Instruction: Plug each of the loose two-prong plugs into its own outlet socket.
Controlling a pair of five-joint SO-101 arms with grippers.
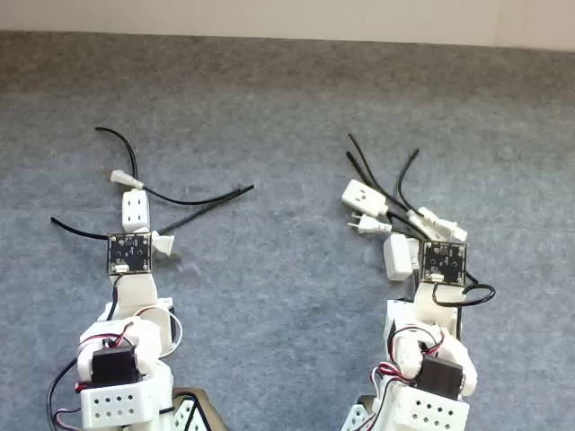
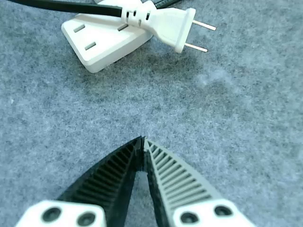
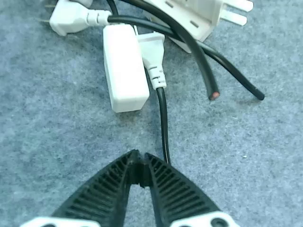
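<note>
White outlet block point(image 1: 135, 209) at the frame's left showed empty slots, a plug point(image 1: 163, 243) resting against it. Left gripper point(image 2: 143, 141) and right gripper point(image 3: 139, 156) were pressed together, empty.

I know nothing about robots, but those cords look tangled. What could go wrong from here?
On the right, black cords cross over a white plug beside a white block, so pulling one plug may drag its neighbours along. On the left, the two-prong plug lies partly over the socket block with its prongs pointing away from the slots. Turning it could shove the loose block across the carpet.
</note>
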